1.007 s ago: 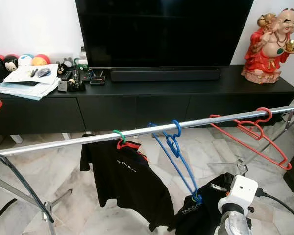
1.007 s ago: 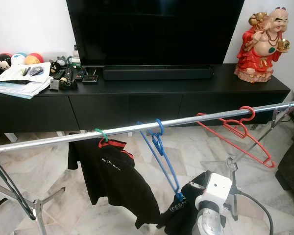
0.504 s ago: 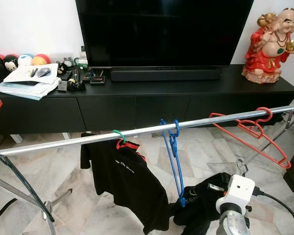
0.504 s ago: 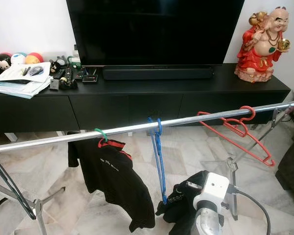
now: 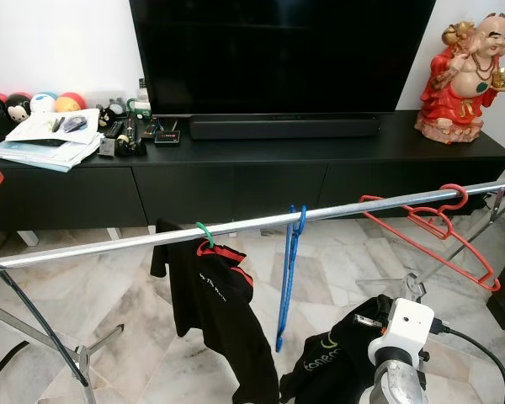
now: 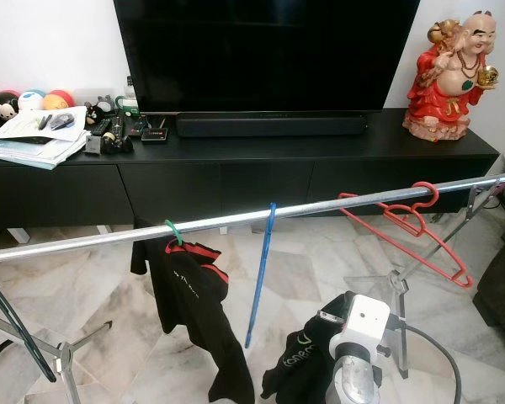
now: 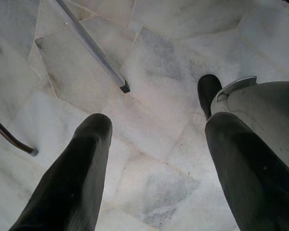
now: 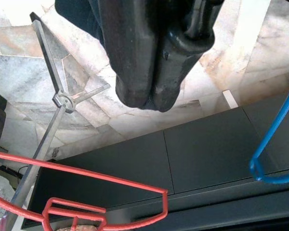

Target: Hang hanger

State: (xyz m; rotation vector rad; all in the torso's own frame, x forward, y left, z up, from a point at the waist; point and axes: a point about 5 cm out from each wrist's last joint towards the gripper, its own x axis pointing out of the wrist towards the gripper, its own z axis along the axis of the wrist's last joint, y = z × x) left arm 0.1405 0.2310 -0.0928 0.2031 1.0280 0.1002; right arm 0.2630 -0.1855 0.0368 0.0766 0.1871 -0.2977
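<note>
Marble floor (image 5: 135,295) before a black TV cabinet (image 5: 236,181), blue hanger (image 5: 288,278) hung edge-on from the metal rail (image 5: 109,245) between a black shirt (image 5: 215,311) and red hangers (image 5: 429,227), right gripper (image 8: 151,72) fingers pressed together, holding another black shirt, left gripper (image 7: 154,159) fingers spread wide over the floor

Lighting: even, bright indoor daylight, shadows soft. Rail (image 5: 236,225) carried a pale sheen along its length; television screen (image 5: 278,55) at 12 o'clock was near black. Head views sharp. Left wrist view: fingers (image 7: 72,183) at 6 o'clock were blurred, marble floor (image 7: 154,110) washed pale.
</note>
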